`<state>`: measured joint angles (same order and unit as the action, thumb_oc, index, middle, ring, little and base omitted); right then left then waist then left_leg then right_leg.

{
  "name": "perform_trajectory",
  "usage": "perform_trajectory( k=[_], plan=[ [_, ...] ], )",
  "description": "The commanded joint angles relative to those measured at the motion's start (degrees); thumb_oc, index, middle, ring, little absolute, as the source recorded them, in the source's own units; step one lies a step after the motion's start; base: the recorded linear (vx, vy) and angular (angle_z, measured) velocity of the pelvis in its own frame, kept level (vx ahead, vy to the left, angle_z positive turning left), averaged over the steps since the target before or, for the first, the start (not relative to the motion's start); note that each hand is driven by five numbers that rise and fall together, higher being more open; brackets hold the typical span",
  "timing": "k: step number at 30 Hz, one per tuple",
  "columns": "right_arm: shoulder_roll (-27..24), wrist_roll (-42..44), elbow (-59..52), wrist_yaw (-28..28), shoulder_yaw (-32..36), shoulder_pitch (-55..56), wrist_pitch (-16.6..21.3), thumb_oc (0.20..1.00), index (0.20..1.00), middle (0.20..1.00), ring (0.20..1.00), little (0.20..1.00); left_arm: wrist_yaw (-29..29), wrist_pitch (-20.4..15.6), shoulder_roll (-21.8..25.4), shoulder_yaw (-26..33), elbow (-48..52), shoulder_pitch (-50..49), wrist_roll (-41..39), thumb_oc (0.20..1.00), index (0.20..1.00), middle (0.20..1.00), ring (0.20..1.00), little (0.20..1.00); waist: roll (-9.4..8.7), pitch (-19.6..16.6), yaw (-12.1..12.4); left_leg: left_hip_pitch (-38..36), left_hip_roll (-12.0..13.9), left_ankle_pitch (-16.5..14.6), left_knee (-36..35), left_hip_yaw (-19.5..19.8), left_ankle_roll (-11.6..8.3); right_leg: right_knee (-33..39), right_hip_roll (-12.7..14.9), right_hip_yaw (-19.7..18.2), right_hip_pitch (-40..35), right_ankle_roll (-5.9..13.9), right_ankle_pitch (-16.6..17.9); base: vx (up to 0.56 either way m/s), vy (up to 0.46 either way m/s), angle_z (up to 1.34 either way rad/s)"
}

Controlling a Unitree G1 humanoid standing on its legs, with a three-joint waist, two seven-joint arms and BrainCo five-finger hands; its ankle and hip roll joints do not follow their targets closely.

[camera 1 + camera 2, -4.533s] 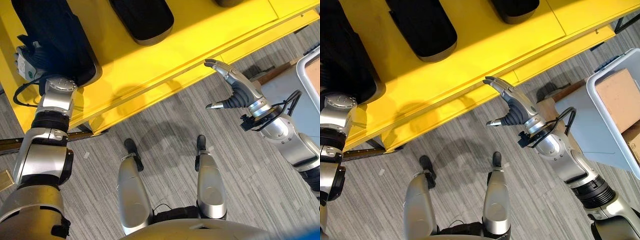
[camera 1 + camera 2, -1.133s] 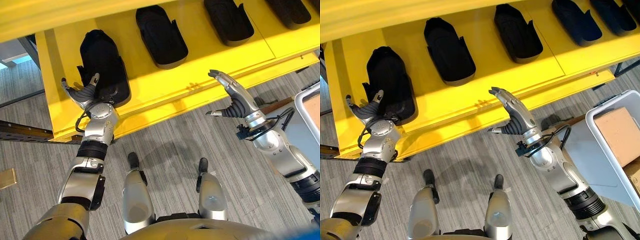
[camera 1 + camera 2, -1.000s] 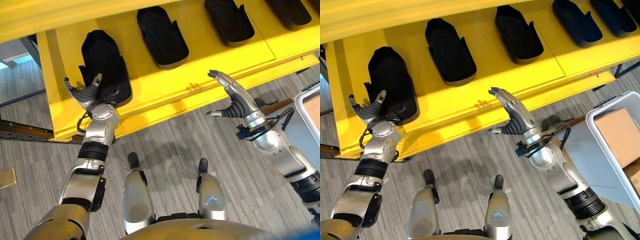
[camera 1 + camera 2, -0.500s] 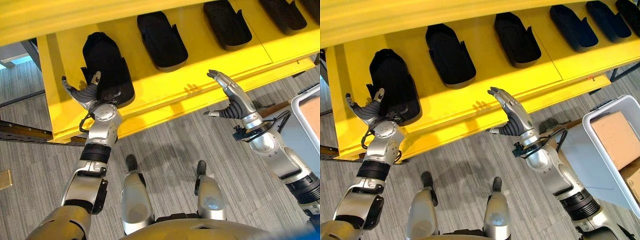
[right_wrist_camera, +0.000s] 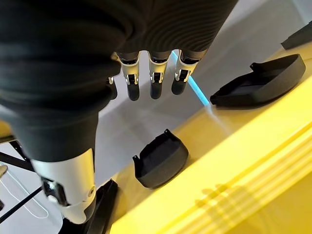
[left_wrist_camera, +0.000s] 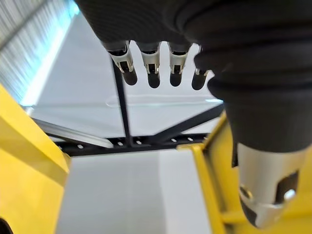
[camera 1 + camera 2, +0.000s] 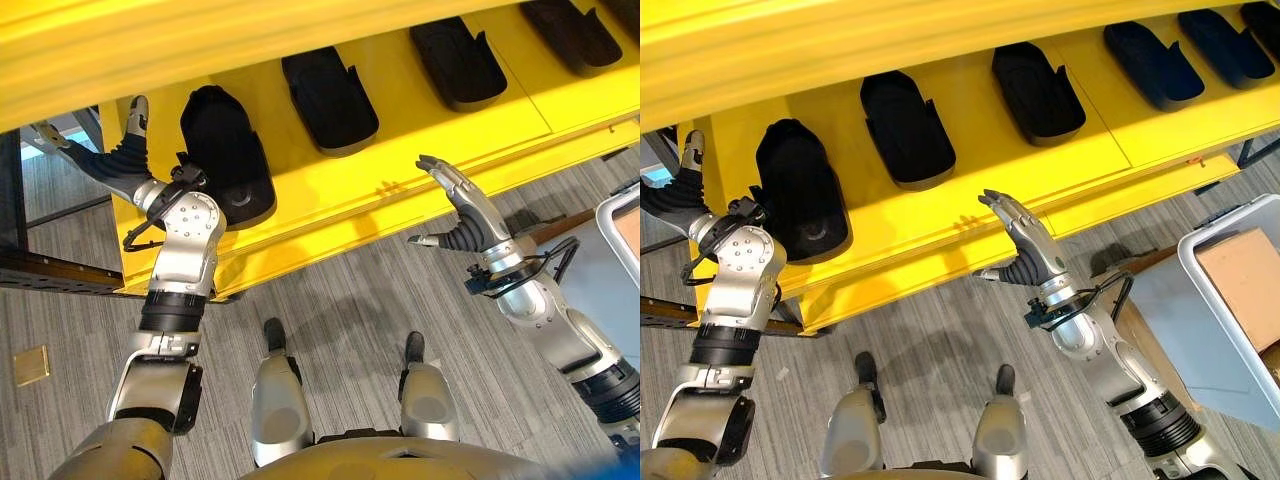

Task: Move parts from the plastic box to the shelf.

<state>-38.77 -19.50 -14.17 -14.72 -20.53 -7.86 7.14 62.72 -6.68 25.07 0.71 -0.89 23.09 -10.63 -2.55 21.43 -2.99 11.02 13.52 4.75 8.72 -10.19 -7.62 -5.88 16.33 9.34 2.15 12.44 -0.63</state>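
**Both hands empty at the shelf, box off to the right**

Currently neither robot hand carries a part. The left robot hand is raised at the left end of the yellow shelf, its fingers straight and spread, with nothing between them; its wrist view shows only bare fingertips against a pale background. It stands just beside the leftmost black part, apart from it as far as the head views allow a reading. The right robot hand hangs in front of the shelf's front edge, fingers extended and relaxed, thumb held apart, also empty.

Six black moulded parts lie in a row on the shelf, each with its long axis running from the front edge toward the back. Beyond the leftmost one come the second part, the third, the fourth, the fifth and the sixth, which is cut off at the picture's edge.

The relation that matters for the next move, as a judgement: the source, a grey plastic box, sits on the floor to the robot's right, well apart from both hands but on the right arm's side, so that arm is the nearer one. Inside it a brown cardboard piece shows; whether any black parts remain in the box cannot be told, since much of it is cut off.
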Motion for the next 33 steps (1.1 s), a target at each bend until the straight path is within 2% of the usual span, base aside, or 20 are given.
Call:
perform_trajectory(
  k=[1,3,4,5,11,14,15,22,23,24,29,30,33],
  plan=[
    [2.5,-2.2,-4.7,-2.2,2.7,0.0,0.9,1.000,1.000,1.000,1.000,1.000,-9.7,0.2,1.7,-0.7,4.5,-1.2,0.6,1.000,1.000,1.000,1.000,1.000,-0.61,-2.2,0.5,-5.0,-4.8,-4.4,-1.3,-1.4,4.32,-3.9,-5.5,0.5,2.0,-4.52,-2.1,0.00,-0.096,0.12],
    [2.8,-2.8,-5.3,-1.9,3.7,1.2,0.3,1.000,1.000,1.000,1.000,1.000,-18.1,1.9,-0.1,-2.1,9.5,-6.7,-2.2,1.000,1.000,1.000,1.000,1.000,0.08,-2.9,1.5,-5.8,-4.9,-3.7,-2.5,-0.5,4.20,-3.5,-5.6,1.2,0.9,-4.52,-2.2,0.00,-0.091,0.12],
    [2.8,-2.8,-5.4,-1.9,3.8,1.4,0.3,1.000,1.000,1.000,1.000,1.000,-18.6,2.1,-0.2,-2.1,9.8,-7.1,-2.4,1.000,1.000,1.000,1.000,1.000,0.13,-3.0,1.6,-5.9,-4.9,-3.6,-2.6,-0.5,4.17,-3.4,-5.6,1.2,0.8,-4.54,-2.2,-0.01,-0.082,0.12],
    [2.7,-2.9,-5.6,-1.8,4.4,1.8,-0.1,1.000,1.000,1.000,1.000,1.000,-23.1,3.0,-0.4,-2.6,11.7,-9.6,-3.2,1.000,1.000,1.000,1.000,1.000,0.60,-3.3,2.1,-6.2,-4.7,-3.2,-3.1,0.0,3.96,-3.4,-5.6,1.7,0.3,-4.64,-2.4,0.00,-0.069,0.14],
    [1.5,-2.9,-6.2,-0.7,5.8,3.4,-0.6,1.000,1.000,1.000,1.000,1.000,-35.2,6.6,0.3,-3.8,15.7,-18.3,-14.3,1.000,1.000,1.000,1.000,1.000,1.90,-4.3,3.7,-7.3,-3.2,-1.3,-5.2,1.2,2.90,-3.0,-6.1,3.7,-1.4,-5.28,-2.8,-0.02,-0.074,0.09],
    [0.8,-2.5,-6.0,-1.5,6.1,3.8,0.1,1.000,1.000,1.000,1.000,1.000,-36.8,6.0,0.6,-4.3,16.4,-20.4,-15.6,1.000,1.000,1.000,1.000,1.000,2.15,-4.3,4.2,-7.4,-2.7,-0.8,-5.8,1.5,2.61,-3.1,-6.2,4.3,-1.5,-5.43,-3.0,-0.06,-0.082,0.10],
    [0.1,-2.1,-6.1,-2.2,6.4,4.3,0.6,1.000,1.000,1.000,1.000,1.000,-38.2,4.2,1.1,-3.9,16.8,-22.7,-15.5,1.000,1.000,1.000,1.000,1.000,2.26,-4.3,4.6,-7.6,-2.3,-0.4,-6.3,1.7,2.42,-3.2,-6.3,4.8,-1.6,-5.63,-3.1,-0.07,-0.097,0.07],
    [-1.6,-2.2,-5.9,-4.6,6.7,6.3,2.1,1.000,1.000,1.000,1.000,1.000,-42.4,-1.3,3.1,-1.3,18.7,-29.5,-14.2,1.000,1.000,1.000,1.000,1.000,2.62,-4.5,6.3,-7.9,-1.6,0.2,-6.8,2.7,2.10,-4.6,-6.4,6.0,-1.7,-6.17,-4.0,-0.07,-0.124,0.06],
    [-2.1,-2.4,-5.7,-4.8,6.6,6.1,2.7,1.000,1.000,1.000,1.000,1.000,-45.9,-4.3,3.6,-0.6,19.1,-30.7,-15.2,1.000,1.000,1.000,1.000,1.000,2.77,-4.6,6.7,-7.9,-1.2,0.5,-6.9,3.1,1.85,-5.0,-6.4,6.4,-1.7,-6.31,-4.3,-0.11,-0.205,0.06],
    [-2.5,-2.4,-5.6,-4.8,6.6,5.9,2.8,1.000,1.000,1.000,1.000,1.000,-49.9,-5.6,3.8,-0.4,19.3,-31.3,-18.2,1.000,1.000,1.000,1.000,1.000,2.92,-4.6,7.0,-7.8,-1.0,0.7,-7.0,3.3,1.67,-5.3,-6.4,6.6,-1.7,-6.42,-4.5,-0.09,-0.169,0.04],
    [-3.9,-2.7,-3.9,-5.1,5.8,4.4,4.4,1.000,1.000,1.000,1.000,1.000,-58.8,-7.0,3.9,-1.2,19.3,-33.3,-22.3,1.000,1.000,1.000,1.000,1.000,3.59,-4.6,7.8,-7.7,0.2,1.7,-7.3,4.2,1.01,-7.2,-6.1,7.4,-1.4,-6.84,-5.3,-0.06,-0.149,0.09],
    [-4.8,-2.9,-3.0,-5.2,5.2,3.6,5.2,1.000,1.000,1.000,1.000,1.000,-63.0,-7.5,3.6,-1.9,19.3,-34.8,-26.4,1.000,1.000,1.000,1.000,1.000,4.10,-4.6,8.3,-7.7,1.3,2.7,-7.8,4.5,0.39,-8.0,-5.8,7.9,-1.2,-7.10,-5.7,-0.05,-0.177,0.03],
    [-5.7,-2.9,-1.9,-4.4,4.6,2.3,6.3,1.000,1.000,1.000,1.000,1.000,-68.1,-8.7,3.1,-2.5,19.1,-37.0,-31.6,1.000,1.000,1.000,1.000,1.000,4.96,-4.7,8.9,-8.1,3.2,4.4,-9.3,4.9,-0.33,-9.9,-5.7,8.4,-0.9,-7.69,-6.8,-0.01,-0.156,-0.01]
  ],
)
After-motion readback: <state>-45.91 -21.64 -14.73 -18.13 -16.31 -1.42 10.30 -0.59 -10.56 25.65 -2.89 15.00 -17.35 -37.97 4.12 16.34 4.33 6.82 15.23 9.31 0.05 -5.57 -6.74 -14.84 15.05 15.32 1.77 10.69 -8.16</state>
